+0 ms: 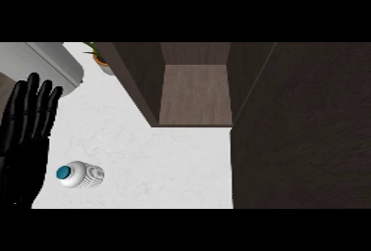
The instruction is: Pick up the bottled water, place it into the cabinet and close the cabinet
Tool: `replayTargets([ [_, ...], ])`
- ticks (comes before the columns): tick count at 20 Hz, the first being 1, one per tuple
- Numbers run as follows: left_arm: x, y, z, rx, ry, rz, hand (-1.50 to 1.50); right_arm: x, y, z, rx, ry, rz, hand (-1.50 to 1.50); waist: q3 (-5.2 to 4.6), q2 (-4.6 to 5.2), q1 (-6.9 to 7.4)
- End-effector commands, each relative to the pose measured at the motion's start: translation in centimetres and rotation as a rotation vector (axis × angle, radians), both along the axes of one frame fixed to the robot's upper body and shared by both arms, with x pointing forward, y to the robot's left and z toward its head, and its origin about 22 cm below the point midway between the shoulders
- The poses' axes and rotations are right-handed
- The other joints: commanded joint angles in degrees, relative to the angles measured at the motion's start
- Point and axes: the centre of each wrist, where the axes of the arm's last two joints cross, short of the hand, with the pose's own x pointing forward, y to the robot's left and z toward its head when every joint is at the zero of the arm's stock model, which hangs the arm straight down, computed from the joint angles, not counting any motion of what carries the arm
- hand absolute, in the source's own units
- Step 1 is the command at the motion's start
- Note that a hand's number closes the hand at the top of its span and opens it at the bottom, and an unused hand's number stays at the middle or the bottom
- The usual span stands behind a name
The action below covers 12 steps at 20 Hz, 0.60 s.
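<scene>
The bottled water (81, 175) is a white ribbed bottle with a blue cap, seen from above on the white counter (167, 157) at the lower left. My left hand (27, 117) rests open at the left edge, fingers straight and pointing up, just left of and above the bottle and apart from it. The dark wood cabinet (196, 83) stands open at the upper middle, its brown shelf bare. Its open door (304, 127) fills the right side. My right hand is nowhere in the head view.
A grey rounded appliance (54, 61) sits at the top left corner. A small potted plant (101, 59) stands behind it beside the cabinet's left wall.
</scene>
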Motion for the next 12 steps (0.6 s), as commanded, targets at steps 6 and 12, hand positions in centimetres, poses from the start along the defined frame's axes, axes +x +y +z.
replayTargets([
  [6, -3.4, 7.7, -0.3, -0.054, -0.014, -0.229, -1.50, -3.4, 1.4, -0.7, 0.132, -0.045, 0.043, -1.50, -1.36, -1.09, -0.13],
  [12, -6.1, 9.1, -2.6, -0.134, 0.304, -0.257, -1.50, -6.3, 2.2, 0.8, 0.193, 0.243, 0.178, -1.50, -1.29, -1.00, -0.31],
])
